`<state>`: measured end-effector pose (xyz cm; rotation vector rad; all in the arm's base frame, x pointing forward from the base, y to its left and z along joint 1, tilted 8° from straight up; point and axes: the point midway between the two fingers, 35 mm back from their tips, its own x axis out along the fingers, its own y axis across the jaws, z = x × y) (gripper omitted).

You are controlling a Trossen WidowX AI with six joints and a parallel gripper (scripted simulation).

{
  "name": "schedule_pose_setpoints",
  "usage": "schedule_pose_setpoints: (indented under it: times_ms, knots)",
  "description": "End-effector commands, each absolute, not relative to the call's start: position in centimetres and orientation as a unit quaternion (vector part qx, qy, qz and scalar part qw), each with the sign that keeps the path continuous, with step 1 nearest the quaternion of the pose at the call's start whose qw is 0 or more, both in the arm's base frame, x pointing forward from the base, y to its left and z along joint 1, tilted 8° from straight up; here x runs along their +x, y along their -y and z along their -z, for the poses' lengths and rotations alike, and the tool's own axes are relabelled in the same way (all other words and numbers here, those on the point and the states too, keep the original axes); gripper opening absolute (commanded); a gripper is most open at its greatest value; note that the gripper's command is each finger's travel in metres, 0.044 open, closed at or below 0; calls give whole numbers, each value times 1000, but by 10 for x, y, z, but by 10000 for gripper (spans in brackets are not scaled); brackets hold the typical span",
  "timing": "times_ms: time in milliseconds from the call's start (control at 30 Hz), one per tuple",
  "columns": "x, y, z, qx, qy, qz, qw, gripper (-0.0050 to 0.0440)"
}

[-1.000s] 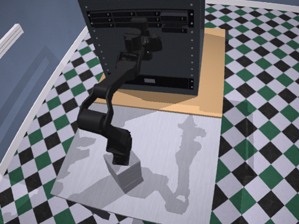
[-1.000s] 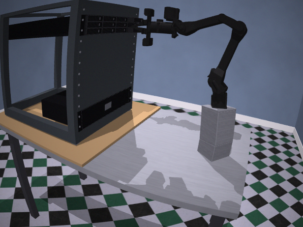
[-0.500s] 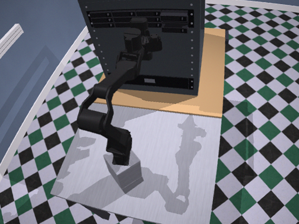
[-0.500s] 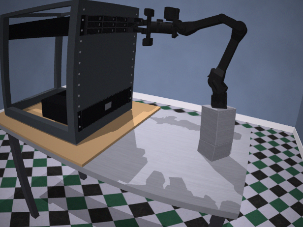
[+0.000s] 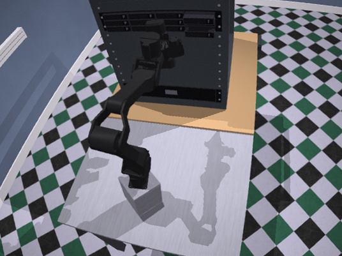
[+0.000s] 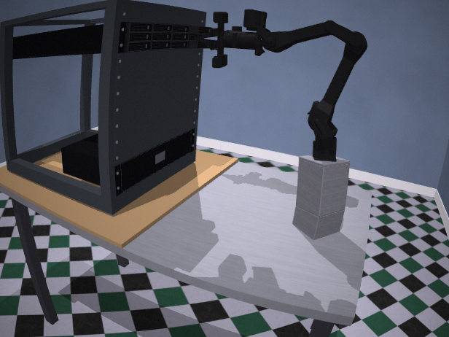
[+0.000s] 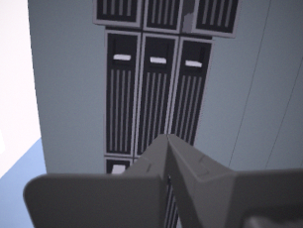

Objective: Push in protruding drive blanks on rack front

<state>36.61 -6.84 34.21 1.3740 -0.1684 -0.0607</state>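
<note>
The dark grey rack stands on a wooden board (image 5: 243, 100). A bank of drive blanks (image 5: 160, 20) runs across the top of its front. The blanks at the right end (image 5: 200, 24) stand proud of the others. My gripper (image 6: 200, 39) is shut and empty, stretched out level at the height of the drive bank, with its tips close to the rack front. In the wrist view the shut fingertips (image 7: 168, 137) point at the middle one of three slotted blanks (image 7: 157, 94). In the top view the arm's wrist hides the fingers.
A black unit (image 6: 153, 160) fills the lowest slot of the rack. The arm stands on a grey block (image 6: 321, 197) on the metal table top. The wooden board reaches the table's side edge (image 5: 256, 130).
</note>
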Motion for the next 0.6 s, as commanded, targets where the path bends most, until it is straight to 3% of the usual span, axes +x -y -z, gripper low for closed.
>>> schedule_pose_setpoints:
  times_ms: [0,567]
  knots:
    - [360,63,-347,606,80,25,791,-50]
    - [345,39,-340,411,55,24,910,-50]
